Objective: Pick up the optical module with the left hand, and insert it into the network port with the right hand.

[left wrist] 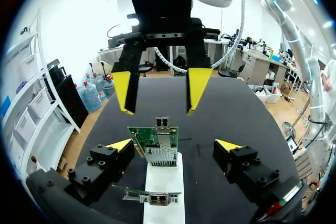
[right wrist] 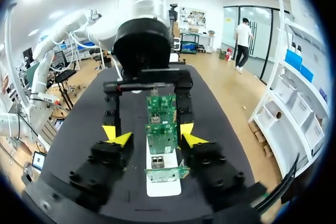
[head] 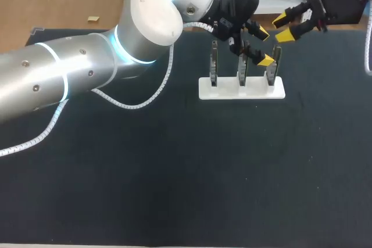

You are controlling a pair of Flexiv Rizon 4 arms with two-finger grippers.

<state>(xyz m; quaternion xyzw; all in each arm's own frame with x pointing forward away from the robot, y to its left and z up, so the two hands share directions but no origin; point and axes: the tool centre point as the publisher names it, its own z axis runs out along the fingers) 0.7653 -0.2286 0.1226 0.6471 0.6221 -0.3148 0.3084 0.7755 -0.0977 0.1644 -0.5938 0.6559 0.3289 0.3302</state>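
Left gripper (head: 263, 46) hangs wide open over the white holder (head: 241, 89) on the counter (head: 174, 172), straddling the upright green cards (left wrist: 155, 142) and touching none. Right gripper (head: 283, 28) hovers just off the holder's end, open and holding nothing. Whether the metal piece (left wrist: 160, 153) on each card is port or module, I cannot tell.

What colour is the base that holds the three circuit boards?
The base is white, clearest in the head view.

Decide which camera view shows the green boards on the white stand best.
The right wrist view: all three green boards show, lined up on the white stand. The left wrist view shows only two; the head view shows them edge-on.
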